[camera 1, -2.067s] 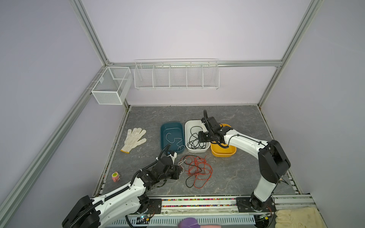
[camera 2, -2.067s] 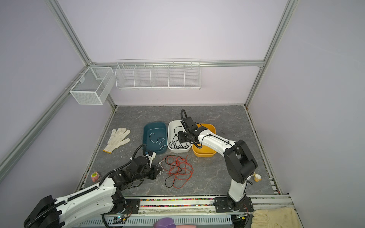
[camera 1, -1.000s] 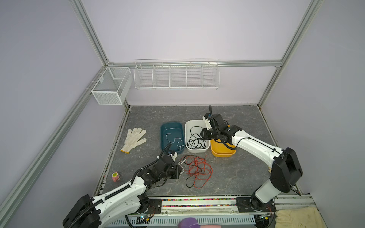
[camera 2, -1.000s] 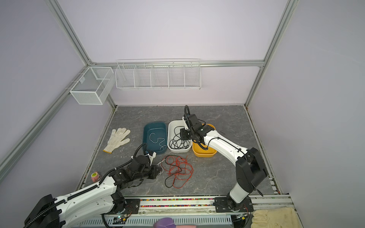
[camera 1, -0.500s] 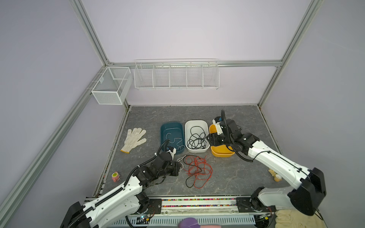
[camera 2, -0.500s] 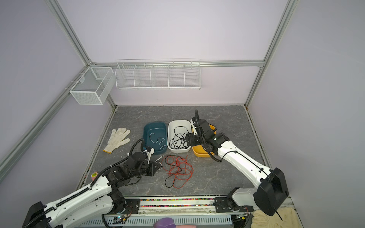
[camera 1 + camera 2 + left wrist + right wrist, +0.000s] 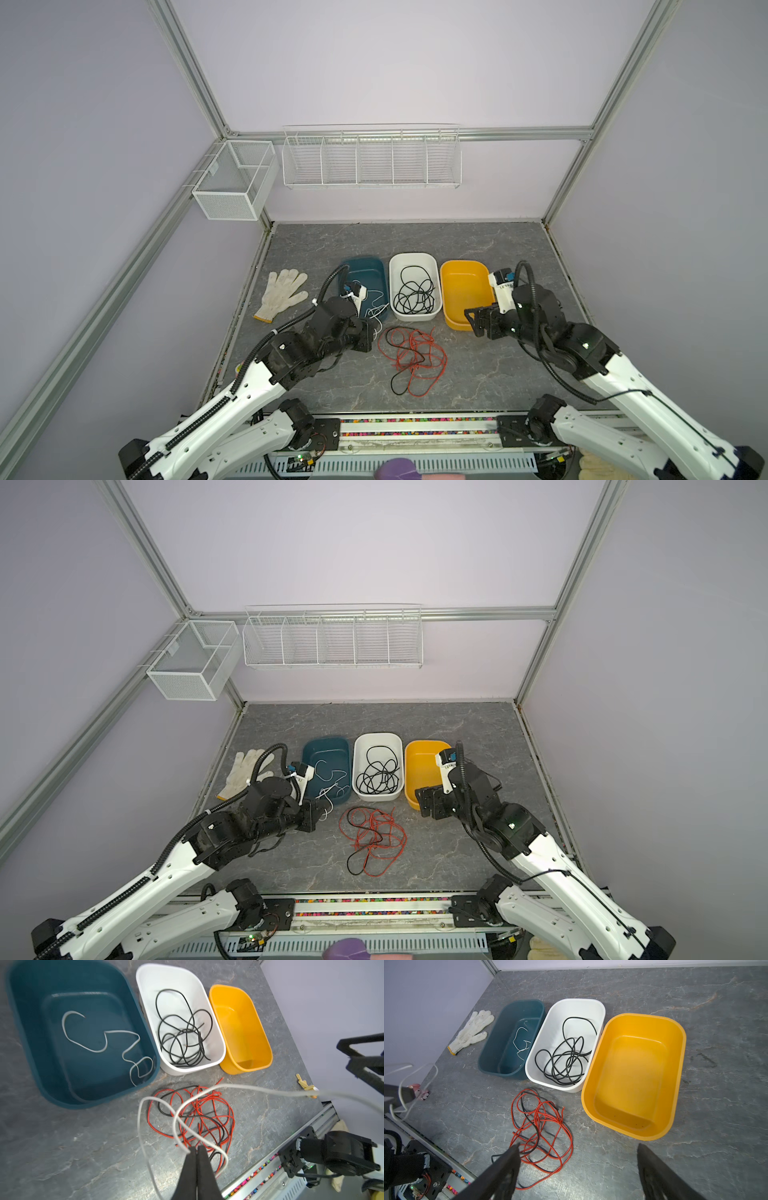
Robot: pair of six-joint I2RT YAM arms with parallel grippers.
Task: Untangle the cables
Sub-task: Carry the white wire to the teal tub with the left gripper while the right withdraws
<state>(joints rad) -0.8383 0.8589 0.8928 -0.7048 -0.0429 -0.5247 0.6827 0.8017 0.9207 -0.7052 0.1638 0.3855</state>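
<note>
Top views first. Three tubs sit in a row on the gray surface point(image 7: 478, 249): teal tub point(image 7: 361, 259), white tub point(image 7: 413, 255), yellow tub point(image 7: 465, 286). A black cable point(image 7: 411, 299) lies coiled inside the white one. Just in front of the tubs lies the red and black tangle point(image 7: 413, 353). It is stretched slightly more front-to-back than across, with a black end trailing toward the rail. The left hand point(image 7: 368, 332) is raised just beside it, pressed shut. The right hand point(image 7: 470, 322) hovers at the yellow tub's near corner, spread wide. A glove point(image 7: 282, 291) lies off to the left. A wire rack point(image 7: 372, 158) and a mesh basket point(image 7: 232, 187) hang on the walls. The marking on the right arm's white camera block point(image 7: 500, 286) is too small to read.

Left wrist now. The fingers point(image 7: 190, 1159) are clamped on a white cable point(image 7: 174, 1124). It loops above the tangle, and one long strand sweeps off in front of the lens. A second white cable point(image 7: 95, 1051) curls in the teal tub. A pale peg point(image 7: 305, 1084) lies beyond the yellow tub.

Right wrist. The right hand point(image 7: 578, 1145) is wide open and holds nothing, one finger overlapping the tangle's edge. The yellow tub has no cable in it. A small pink object point(image 7: 417, 1087) sits near the surface's edge.
</note>
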